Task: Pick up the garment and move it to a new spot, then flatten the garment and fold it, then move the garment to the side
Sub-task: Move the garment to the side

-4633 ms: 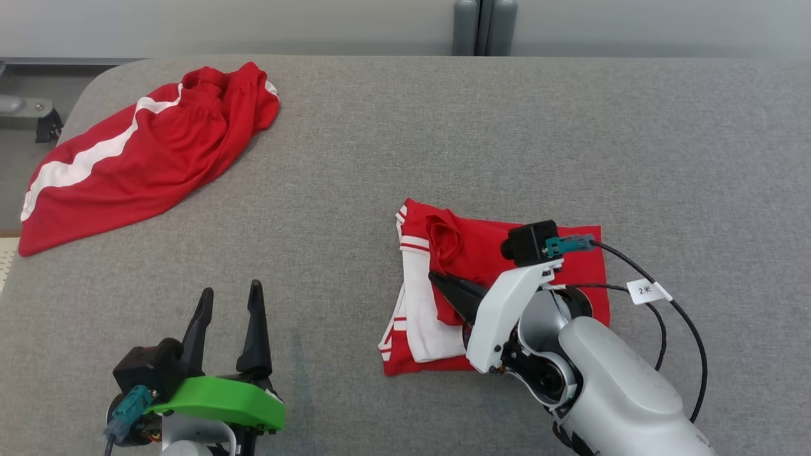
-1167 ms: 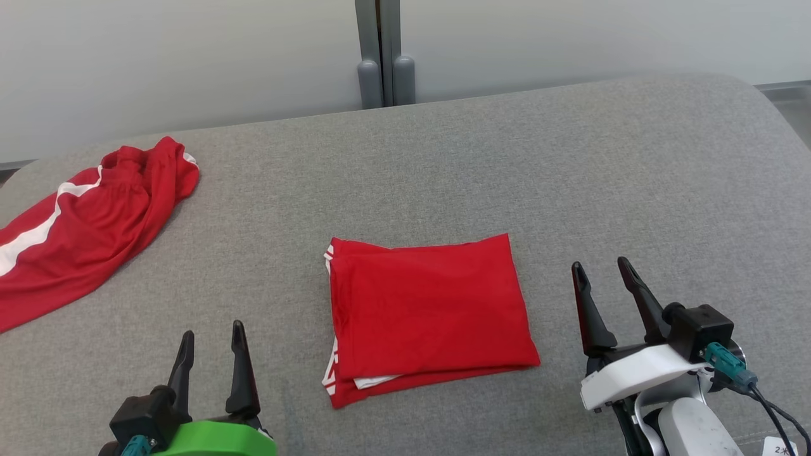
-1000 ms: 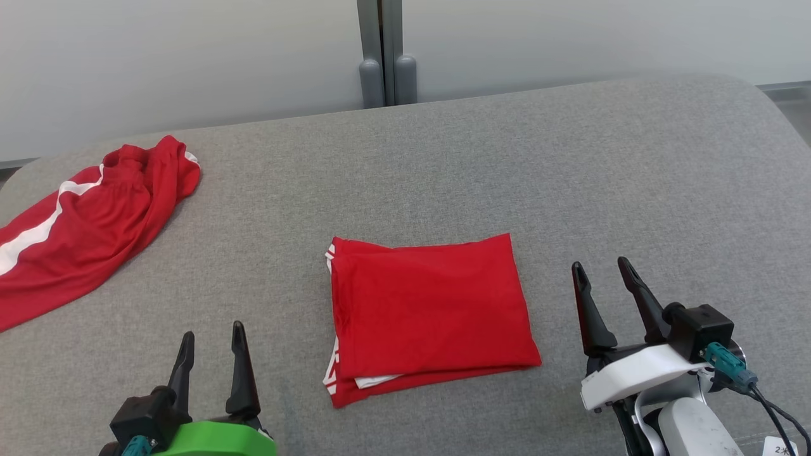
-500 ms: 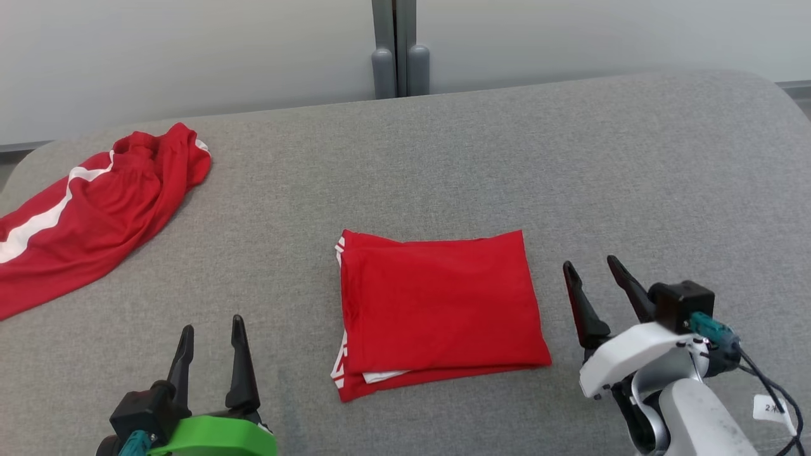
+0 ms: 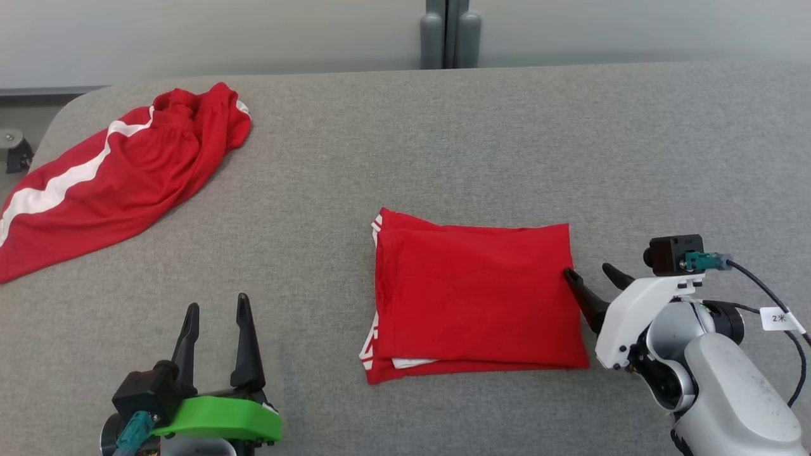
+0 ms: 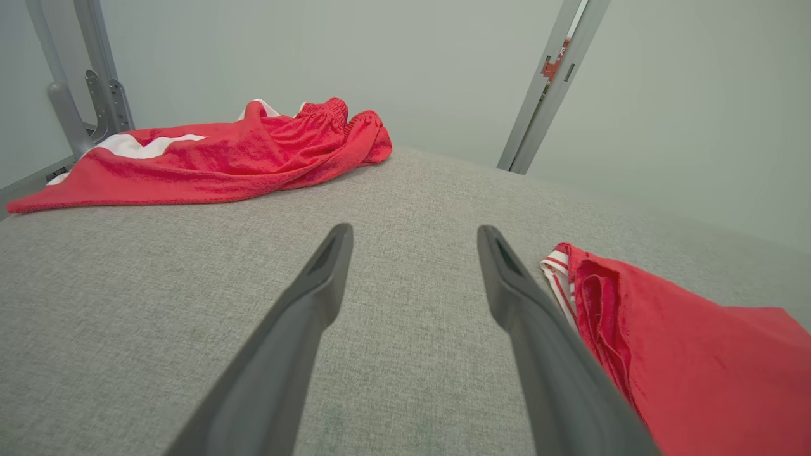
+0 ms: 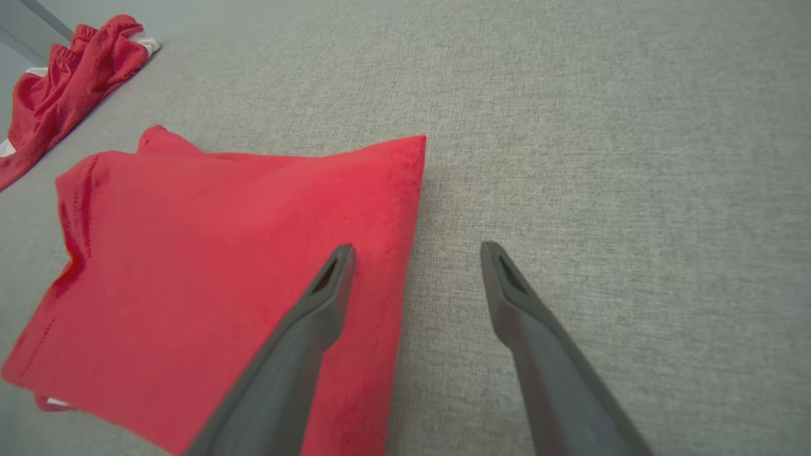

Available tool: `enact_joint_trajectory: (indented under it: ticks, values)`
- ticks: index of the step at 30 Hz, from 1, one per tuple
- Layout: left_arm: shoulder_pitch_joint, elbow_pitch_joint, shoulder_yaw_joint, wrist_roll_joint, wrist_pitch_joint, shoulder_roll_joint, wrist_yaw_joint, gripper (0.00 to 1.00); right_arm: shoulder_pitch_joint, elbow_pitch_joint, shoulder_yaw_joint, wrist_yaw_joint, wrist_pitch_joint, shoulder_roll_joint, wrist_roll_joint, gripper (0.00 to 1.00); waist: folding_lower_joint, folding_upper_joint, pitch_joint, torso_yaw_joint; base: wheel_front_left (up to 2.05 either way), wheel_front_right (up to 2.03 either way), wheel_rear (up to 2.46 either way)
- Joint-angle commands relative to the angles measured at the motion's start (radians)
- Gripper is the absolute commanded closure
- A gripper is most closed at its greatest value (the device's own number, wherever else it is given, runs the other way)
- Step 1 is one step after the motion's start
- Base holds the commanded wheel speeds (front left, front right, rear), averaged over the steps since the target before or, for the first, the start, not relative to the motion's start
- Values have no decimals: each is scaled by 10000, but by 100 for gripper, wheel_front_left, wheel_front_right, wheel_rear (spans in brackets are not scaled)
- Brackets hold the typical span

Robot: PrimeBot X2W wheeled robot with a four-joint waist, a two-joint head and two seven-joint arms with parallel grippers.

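Note:
A folded red garment (image 5: 475,297) with white trim lies as a flat rectangle on the grey padded table (image 5: 405,145). My right gripper (image 5: 589,273) stands open at the garment's right edge, one finger over the cloth and the other over bare table, as the right wrist view shows around the gripper (image 7: 415,250) and the garment (image 7: 209,253). My left gripper (image 5: 215,307) is open and empty near the table's front left, well left of the garment. In the left wrist view the garment (image 6: 684,361) lies to the right of the left gripper (image 6: 412,231).
A second red garment with a white stripe (image 5: 120,177) lies crumpled at the table's far left, seen also as the crumpled garment (image 6: 222,158). A grey post (image 5: 450,31) stands behind the table against a pale wall.
The head camera has tilted and turned, shifting the whole picture. My right gripper has come in leftward to the folded garment's right edge. The left gripper has hardly moved.

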Motion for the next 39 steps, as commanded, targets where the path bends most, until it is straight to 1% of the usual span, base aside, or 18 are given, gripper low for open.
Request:
enact_joint_trajectory:
  ticks: [1, 7, 8, 9, 10, 11, 12, 13, 17, 21, 23, 26, 30, 33, 36, 39]
  values:
    - [-208, 7, 52, 0, -2, -2, -37, 0, -173, 69, 106, -2, 198, -174, 124, 0, 0, -1, 326, 357, 0, 0, 0]
    - [-336, 33, 84, -4, -2, -41, -109, 0, -522, 326, 736, -2, 1123, -524, 661, 0, 0, -1, 591, 634, 0, 0, 0]
    - [-366, 29, 94, 8, -3, -43, -110, 0, -589, 348, 852, -2, 1242, -577, 735, 15, 0, -1, 627, 651, 0, 0, 0]
    - [-389, 23, 102, 20, -3, -48, -110, 0, -637, 370, 946, -2, 1324, -618, 783, 48, 0, -1, 656, 657, 0, 0, 0]
    - [-397, 21, 105, 49, -3, -51, -107, 0, -679, 400, 1040, -2, 1356, -647, 810, 66, 0, -1, 686, 657, 0, 0, 0]
    - [-403, 10, 109, 58, -3, -54, -104, 0, -727, 426, 1104, -2, 1365, -651, 837, 74, 0, -1, 715, 639, 0, 0, 0]
    - [-415, 0, 100, 101, -2, -55, -115, 0, -787, 462, 1181, -2, 1356, -658, 862, 89, 0, -1, 740, 603, 0, 0, 0]
    - [-423, -13, 92, 124, -3, -57, -117, 0, -850, 486, 1202, -2, 1266, -665, 850, 100, 0, -1, 761, 552, 0, 0, 0]
    - [-473, -54, 15, 309, -2, -57, -161, 0, -1202, 590, 1149, -8, 725, -720, 668, 100, 0, -1, 863, 203, 0, 0, 0]
    - [-585, -170, -43, 457, -2, -54, -204, 0, -1525, 684, 1019, -9, 158, -899, 545, 100, 0, -1, 1029, -437, 0, 0, 0]
    - [-637, -214, -41, 489, -2, -53, -238, 0, -1699, 711, 975, -9, -96, -1022, 464, 100, 0, -1, 1141, -883, 0, 0, 0]
    - [-754, -288, -23, 567, -3, 74, -260, 0, -1987, 744, 935, -9, -368, -1275, 347, 100, 0, -1, 1406, -1760, 0, 0, 0]
    - [-1021, -380, -89, 698, 57, 243, -290, 0, -2295, 843, 625, -9, -691, -1585, 283, 100, 0, -1, 1801, -2961, 0, 0, 0]
    - [-1204, -477, -178, 786, 168, 385, -358, 0, -2459, 937, 325, -8, -939, -1702, 253, 100, 0, -1, 2033, -3710, 0, 0, 0]
    - [-1356, -646, -281, 920, 369, 527, -363, 0, -2632, 1059, 65, -8, -1166, -1729, 241, 100, 0, -1, 2286, -4408, 0, 0, 0]
    - [-1467, -879, -405, 1047, 586, 633, -370, 0, -2760, 1159, -100, -8, -1369, -1653, 206, 100, 0, -1, 2491, -4827, 0, 0, 0]
